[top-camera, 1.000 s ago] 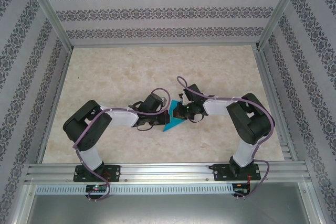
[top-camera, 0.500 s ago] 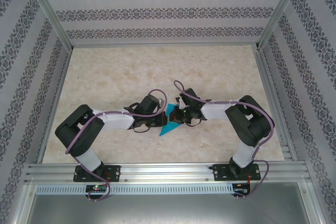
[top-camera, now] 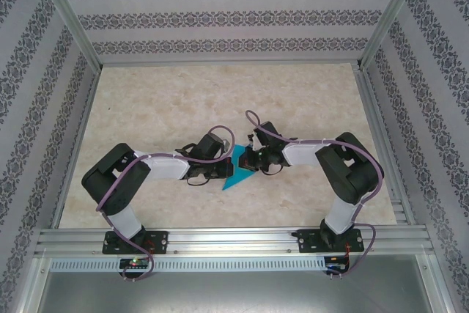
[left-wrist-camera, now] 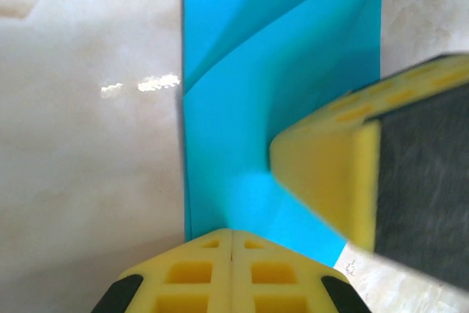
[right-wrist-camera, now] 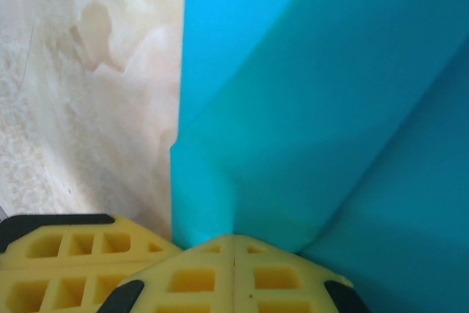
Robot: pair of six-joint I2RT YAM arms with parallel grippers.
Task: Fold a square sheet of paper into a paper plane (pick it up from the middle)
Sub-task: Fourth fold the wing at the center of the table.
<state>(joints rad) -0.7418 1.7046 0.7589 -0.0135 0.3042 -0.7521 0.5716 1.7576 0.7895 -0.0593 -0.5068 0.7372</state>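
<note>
If either arm slides sideways while pressing, the part-folded square sheet of paper (top-camera: 236,179), lying on the desk (top-camera: 168,100) at centre frame, could skid or crease crooked, since both tips bear on it at once. Left pincer (top-camera: 228,167): jaws together, tips down on the sheet's left side. Right pincer (top-camera: 246,160): jaws together too, tips at a raised fold. Whether either nips paper, I cannot tell.

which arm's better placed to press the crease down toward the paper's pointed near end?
Probably left. Both tools are shut, tips on the paper. The left tool sits nearer the free point; the right tool is toward the wider far end and could pin it.
</note>
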